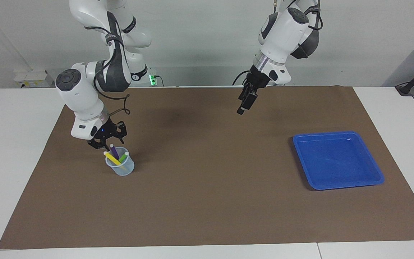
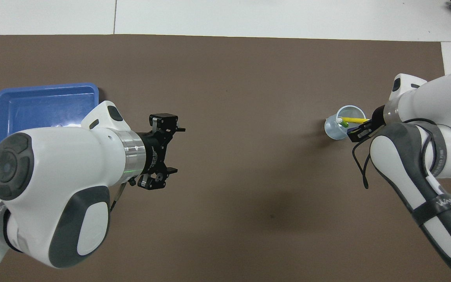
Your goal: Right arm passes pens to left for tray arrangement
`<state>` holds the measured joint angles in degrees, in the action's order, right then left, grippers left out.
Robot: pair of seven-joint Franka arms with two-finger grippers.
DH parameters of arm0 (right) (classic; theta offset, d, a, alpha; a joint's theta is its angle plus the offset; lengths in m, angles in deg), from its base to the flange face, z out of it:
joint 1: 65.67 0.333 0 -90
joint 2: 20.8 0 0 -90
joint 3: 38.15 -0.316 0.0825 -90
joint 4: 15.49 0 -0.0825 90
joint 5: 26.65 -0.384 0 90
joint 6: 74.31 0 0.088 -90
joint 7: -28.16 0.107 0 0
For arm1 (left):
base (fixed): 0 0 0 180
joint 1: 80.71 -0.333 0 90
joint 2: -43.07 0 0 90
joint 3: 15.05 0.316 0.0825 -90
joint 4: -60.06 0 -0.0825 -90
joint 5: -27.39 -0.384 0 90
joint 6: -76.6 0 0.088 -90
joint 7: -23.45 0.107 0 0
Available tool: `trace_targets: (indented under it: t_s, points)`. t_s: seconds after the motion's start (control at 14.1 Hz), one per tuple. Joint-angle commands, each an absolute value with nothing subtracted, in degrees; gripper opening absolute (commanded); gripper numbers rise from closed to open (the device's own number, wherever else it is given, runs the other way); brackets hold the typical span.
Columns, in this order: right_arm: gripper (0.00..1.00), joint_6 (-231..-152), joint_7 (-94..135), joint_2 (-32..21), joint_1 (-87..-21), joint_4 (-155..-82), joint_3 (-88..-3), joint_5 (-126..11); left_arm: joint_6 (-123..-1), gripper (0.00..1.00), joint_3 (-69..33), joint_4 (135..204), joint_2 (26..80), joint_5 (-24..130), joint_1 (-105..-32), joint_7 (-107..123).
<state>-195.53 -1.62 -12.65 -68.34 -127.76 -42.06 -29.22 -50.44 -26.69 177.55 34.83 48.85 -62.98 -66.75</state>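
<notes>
Right black two-finger gripper [image 1: 108,145] sits at the purple marker pen's [image 1: 113,151] top; whether it grips, I cannot tell. All three pens stand in a small translucent bluish cup [image 1: 122,168]. Left black gripper [image 1: 243,107] hangs open over brown mat [image 1: 207,201]. Shallow bright-blue square plastic tray [image 1: 337,184] lies toward the left arm's end.

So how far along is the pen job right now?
Nothing delivered yet: the blue tray holds no pens. All three pens, purple, yellow and green, stand in the cup. The right pincer is down at the purple pen's tip. The left pincer waits open over the mat. Every handover remains.
</notes>
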Motion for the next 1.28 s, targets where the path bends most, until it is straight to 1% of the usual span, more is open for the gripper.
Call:
trace_targets:
  t_s: [0.0, 0.07, 0.43, 0.71, 1.21]
  points:
    - [0.5, -194.99, -2.34, -12.19, -69.18, -127.2, -42.36, -27.44, -53.21, 1.0, -25.77, 180.91, 32.96, 49.98, -61.11, -67.51]
    - [0.47, -194.98, -2.34, -12.28, -69.62, -127.2, -42.36, -27.44, -53.3, 1.0, -25.77, 180.91, 32.96, 49.98, -61.11, -67.51]
    - [0.43, -194.98, -1.63, -12.37, -69.62, -127.46, -42.36, -27.44, -53.39, 1.0, -25.77, 180.91, 33.05, 49.98, -61.38, -67.86]
    - [0.43, -194.81, 3.37, -12.02, -69.62, -127.55, -42.36, -27.35, -53.39, 1.0, -25.77, 180.91, 33.05, 50.07, -61.29, -67.86]
    - [0.42, -194.63, 4.87, -11.57, -69.62, -127.46, -42.36, -26.21, -53.39, 1.0, -25.77, 180.91, 33.05, 49.98, -61.2, -67.86]
